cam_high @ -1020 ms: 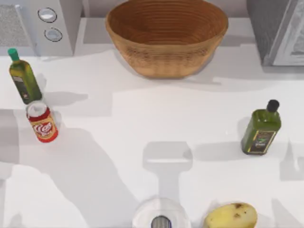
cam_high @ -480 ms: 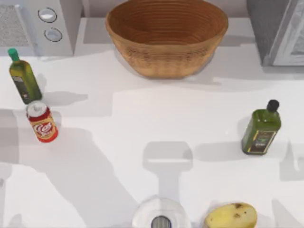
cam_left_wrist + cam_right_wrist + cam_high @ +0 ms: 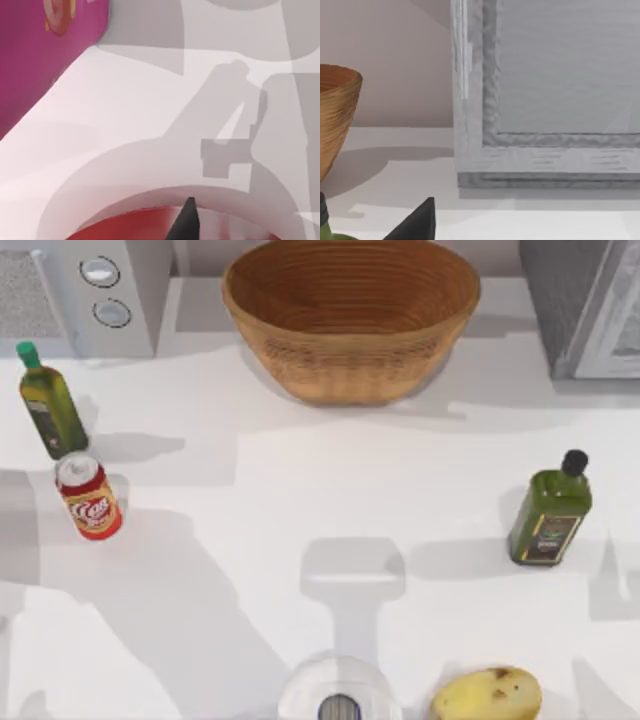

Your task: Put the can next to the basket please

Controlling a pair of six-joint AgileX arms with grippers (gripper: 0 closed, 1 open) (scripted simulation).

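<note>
1. The can [image 3: 89, 498] stands upright on the table [image 3: 300, 490] near its left edge, just beside the green-capped bottle [image 3: 50, 405] and well apart from the basket [image 3: 350, 315] at the back centre; nothing grips it, so the task looks barely begun
2. A second bottle [image 3: 550, 510] stands at the right, a potato [image 3: 487, 695] at the front, so the stretch of table just beside the basket looks free for the can
3. The left wrist view shows a dark finger tip [image 3: 186, 220] over something red and blurred, possibly the can; whether that gripper is spread or closed I cannot tell
4. The right wrist view faces a grey appliance [image 3: 545, 100], one dark finger [image 3: 417, 222] cut off at the frame edge; its state is likewise unreadable
</note>
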